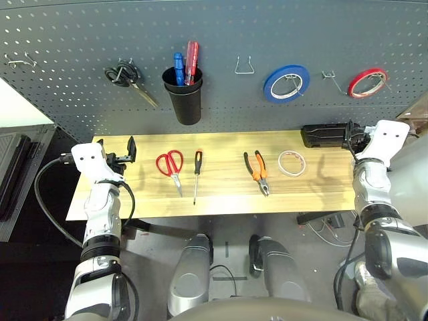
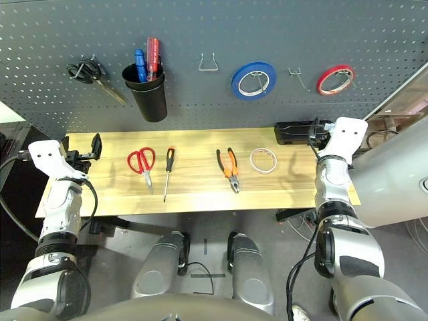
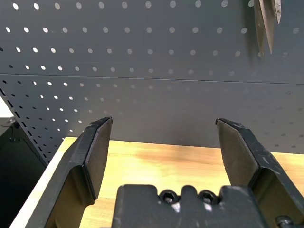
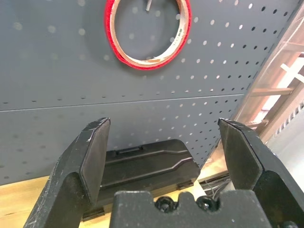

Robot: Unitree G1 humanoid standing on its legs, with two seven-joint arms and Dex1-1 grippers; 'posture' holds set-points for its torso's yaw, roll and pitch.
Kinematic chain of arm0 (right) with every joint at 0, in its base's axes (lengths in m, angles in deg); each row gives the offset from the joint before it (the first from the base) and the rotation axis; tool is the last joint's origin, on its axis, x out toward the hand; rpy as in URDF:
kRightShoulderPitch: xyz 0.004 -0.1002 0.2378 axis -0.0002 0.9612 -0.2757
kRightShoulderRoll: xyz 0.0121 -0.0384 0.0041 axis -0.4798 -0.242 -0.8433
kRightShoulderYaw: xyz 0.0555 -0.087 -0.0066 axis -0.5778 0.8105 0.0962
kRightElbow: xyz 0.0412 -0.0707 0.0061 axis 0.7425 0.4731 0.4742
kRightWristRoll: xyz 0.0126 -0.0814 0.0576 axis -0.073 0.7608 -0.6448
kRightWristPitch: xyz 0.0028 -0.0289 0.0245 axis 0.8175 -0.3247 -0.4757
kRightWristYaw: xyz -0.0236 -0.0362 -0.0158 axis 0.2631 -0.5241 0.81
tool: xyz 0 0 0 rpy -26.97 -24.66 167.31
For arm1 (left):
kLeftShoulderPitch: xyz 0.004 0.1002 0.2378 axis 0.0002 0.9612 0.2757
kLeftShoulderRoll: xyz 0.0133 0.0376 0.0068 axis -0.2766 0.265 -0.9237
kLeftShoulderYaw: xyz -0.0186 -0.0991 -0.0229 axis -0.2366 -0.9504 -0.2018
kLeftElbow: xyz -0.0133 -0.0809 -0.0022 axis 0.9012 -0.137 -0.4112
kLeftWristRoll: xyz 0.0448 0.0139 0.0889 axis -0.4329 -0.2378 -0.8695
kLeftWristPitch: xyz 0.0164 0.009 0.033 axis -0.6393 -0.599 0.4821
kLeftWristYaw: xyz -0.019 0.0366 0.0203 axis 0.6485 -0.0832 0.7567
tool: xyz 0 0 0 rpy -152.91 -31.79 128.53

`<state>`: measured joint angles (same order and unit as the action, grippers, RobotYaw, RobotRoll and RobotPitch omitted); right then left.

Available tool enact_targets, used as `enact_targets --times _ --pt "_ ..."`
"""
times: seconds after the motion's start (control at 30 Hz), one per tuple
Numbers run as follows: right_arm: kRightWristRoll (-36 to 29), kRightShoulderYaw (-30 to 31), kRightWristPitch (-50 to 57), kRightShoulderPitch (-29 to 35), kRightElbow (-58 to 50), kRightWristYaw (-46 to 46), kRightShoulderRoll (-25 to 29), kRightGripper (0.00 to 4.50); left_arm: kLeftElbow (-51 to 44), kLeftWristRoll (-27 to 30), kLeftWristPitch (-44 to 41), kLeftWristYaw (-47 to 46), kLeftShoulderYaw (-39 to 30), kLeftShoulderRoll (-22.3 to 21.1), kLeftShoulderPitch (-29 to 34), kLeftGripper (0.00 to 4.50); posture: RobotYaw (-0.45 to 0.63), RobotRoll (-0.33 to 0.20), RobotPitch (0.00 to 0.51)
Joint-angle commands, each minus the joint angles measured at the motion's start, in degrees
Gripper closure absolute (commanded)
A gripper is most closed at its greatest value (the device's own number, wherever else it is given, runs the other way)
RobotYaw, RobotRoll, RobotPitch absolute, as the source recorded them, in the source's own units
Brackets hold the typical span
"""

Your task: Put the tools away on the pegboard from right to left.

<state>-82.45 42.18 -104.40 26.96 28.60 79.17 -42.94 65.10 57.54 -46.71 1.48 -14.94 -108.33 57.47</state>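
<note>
While both arms wait at the ends of the table (image 1: 221,204), the left eye view lays out the four tools in a row on the wood. Farthest right lies the white tape roll (image 1: 291,162), flat and well clear of the pliers (image 1: 257,171); then come the screwdriver (image 1: 196,175) and the red scissors (image 1: 171,167). Working from the right, the tape roll is probably first. It looks light and stiff, a thin ring best pinched across its wall with one finger inside the hole, since it lies too low to grab from outside. The pliers look heavier and metal, so a hold near the pivot, just above the rubbery handles, should stop them swinging. The screwdriver is slim and could roll; its handle is the place to grip.

From the right eye view, the pegboard (image 2: 200,27) already carries a blue tape roll (image 2: 254,79), a red tape roll (image 2: 335,79), black scissors (image 2: 90,72) and a cup (image 2: 150,93) with two screwdrivers. A bare wire hook (image 2: 209,64) sits between cup and blue tape.

Seen from the left wrist, the left gripper (image 3: 164,152) stands wide apart and empty over the table's end.

Seen from the right wrist, the right gripper (image 4: 164,152) is likewise spread wide, holding nothing, with a black case (image 4: 142,166) ahead.
</note>
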Motion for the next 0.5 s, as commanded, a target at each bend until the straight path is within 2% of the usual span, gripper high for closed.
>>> enact_targets --times 0.03,0.5 --pt "0.2 0.2 -0.4 -0.3 1.1 0.1 0.0 0.0 0.1 0.5 0.5 -0.4 -0.6 -0.1 1.3 0.04 0.3 0.0 0.177" --pt "1.1 1.1 -0.4 0.6 0.6 1.1 1.0 0.0 -0.1 0.8 -0.3 1.7 0.6 0.5 1.2 0.04 0.28 0.0 0.177"
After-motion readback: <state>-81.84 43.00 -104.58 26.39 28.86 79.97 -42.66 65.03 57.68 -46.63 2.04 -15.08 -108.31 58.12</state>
